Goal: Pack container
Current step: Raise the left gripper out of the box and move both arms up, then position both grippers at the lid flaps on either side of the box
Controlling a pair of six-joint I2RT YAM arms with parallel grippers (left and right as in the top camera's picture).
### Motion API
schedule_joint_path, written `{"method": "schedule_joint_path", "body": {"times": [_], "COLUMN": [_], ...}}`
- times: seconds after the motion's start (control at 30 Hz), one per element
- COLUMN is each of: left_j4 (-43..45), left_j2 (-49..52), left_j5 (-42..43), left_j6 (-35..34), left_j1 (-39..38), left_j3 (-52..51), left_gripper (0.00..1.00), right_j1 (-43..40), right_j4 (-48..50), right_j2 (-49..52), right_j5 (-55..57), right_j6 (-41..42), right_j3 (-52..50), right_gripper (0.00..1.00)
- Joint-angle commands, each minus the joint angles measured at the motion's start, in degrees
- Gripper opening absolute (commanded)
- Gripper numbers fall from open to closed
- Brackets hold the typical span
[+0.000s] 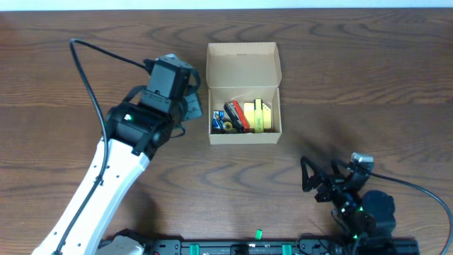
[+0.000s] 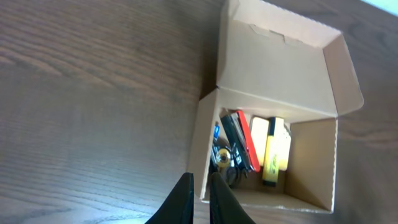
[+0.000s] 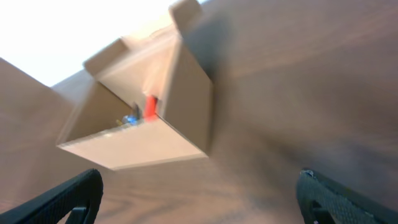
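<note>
The wooden counter [image 1: 368, 85] carries everything. The left arm [image 1: 106, 170], white and black, reaches in from the near left edge. The box [image 1: 243, 67] sits near the middle of the counter, opened, its lid folded back on the side away from the robot. The right arm [image 1: 364, 212] sits folded low at the near right, well apart from the box. The left tool [image 2: 200, 200] hovers just beside the box's left wall, pinched almost together, holding nothing. The right tool [image 3: 199, 202] gapes wide and empty. Inside the box lie a yellow item [image 1: 259, 117], a red item [image 1: 236, 115] and small blue bits [image 1: 218, 120].
</note>
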Motion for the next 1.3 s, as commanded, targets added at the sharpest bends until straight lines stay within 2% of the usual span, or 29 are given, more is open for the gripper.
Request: {"method": "schedule_joint_path", "body": {"times": [0.0,0.13,0.23,0.4,0.63,0.67,0.7,0.77,0.93,0.97,1.1,1.27], "left_j4": [0.15,0.94,2.56,5.99,9.35,9.81,10.51,12.24,15.89,16.83,20.37,24.92], "left_j2": [-0.57,-0.22,0.87,3.5,9.16,9.84,10.73,12.37,15.28,15.67,16.31,17.64], "left_j5": [2.99,5.66,8.81,11.74,13.84,13.84,13.81,13.77,13.07,11.63,4.59,3.06], "left_j6": [-0.85,-1.49,-2.8,-4.11,-5.14,-5.14,-5.14,-5.09,-5.11,-5.07,-5.09,-5.14], "left_j1": [2.36,4.85,6.62,7.78,9.86,10.16,10.64,11.76,13.79,13.84,13.68,13.84], "left_j3": [1.31,1.31,1.31,1.31,1.31,1.31,1.31,1.33,1.31,1.31,1.31,1.31], "left_gripper": [0.1,0.06,0.06,0.06,0.06,0.06,0.06,0.06,0.06,0.06,0.06,0.06], "right_j1": [-0.42,-0.42,-0.42,-0.42,-0.42,-0.42,-0.42,-0.44,-0.44,-0.44,-0.44,-0.66], "right_j4": [4.57,10.38,12.41,11.45,9.99,9.99,10.05,10.75,13.99,14.53,16.06,18.23], "right_j2": [3.76,13.11,25.79,44.59,66.82,68.81,71.3,75.03,79.49,79.97,81.29,83.01], "right_j5": [-2.29,-2.51,-2.54,-2.56,-3.28,-3.37,-3.32,-3.1,-3.06,-2.8,0.15,1.68], "right_j6": [0.2,-0.31,-4.59,-8.41,-8.37,-8.37,-8.37,-8.37,-8.37,-8.13,-5.11,-4.9], "right_j3": [0.15,3.19,10.86,25.16,42.69,44.04,45.53,47.08,47.21,47.23,47.21,47.23], "right_gripper": [0.99,0.99,0.99,0.99,0.99,0.96,0.89,0.64,0.15,0.02,0.01,0.01]}}
